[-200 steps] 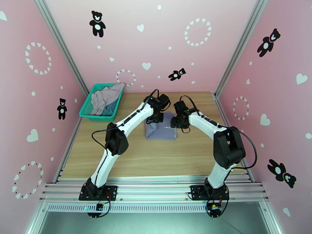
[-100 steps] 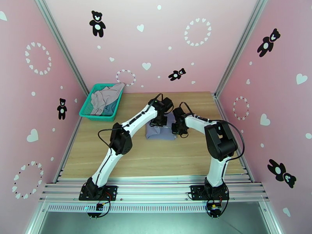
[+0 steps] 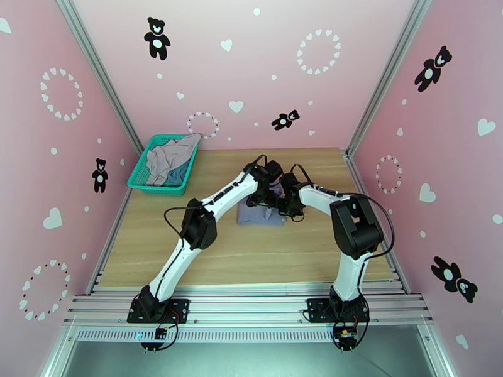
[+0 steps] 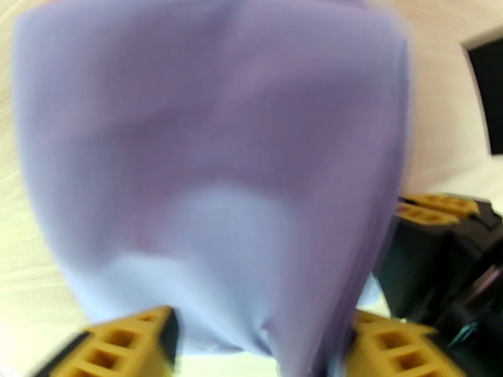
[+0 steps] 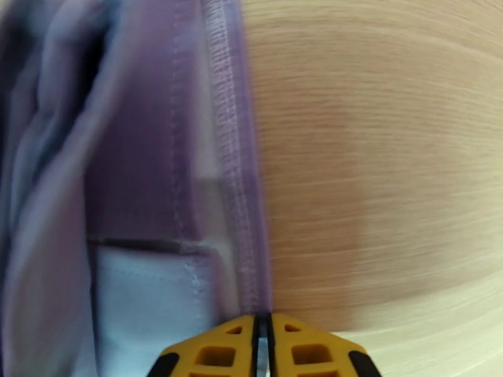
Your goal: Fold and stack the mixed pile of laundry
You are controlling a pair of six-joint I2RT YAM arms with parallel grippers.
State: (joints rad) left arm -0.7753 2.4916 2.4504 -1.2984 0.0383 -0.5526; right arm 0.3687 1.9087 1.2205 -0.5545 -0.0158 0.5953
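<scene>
both arms have drawn in over the grey-lavender soft cloth garment [image 3: 254,216]; left end effector [image 3: 259,197] swung rightward, close to the right end effector [image 3: 288,205]. cloth now a narrower bundle at the middle of the wooden counter [image 3: 251,265]. left fingers [image 4: 126,344] stand wide, cloth bunched between them. right fingers [image 5: 207,356] pinched together on the stitched hem [image 5: 236,183]. step, as i read it: closing a fold on the first piece. next calls for a clean release and pressing flat without dragging the fold open. pale mauve-grey garment [image 3: 168,157] and dusty teal-blue top [image 3: 178,176] lie in the green mesh plastic basket [image 3: 139,183], far left.
</scene>
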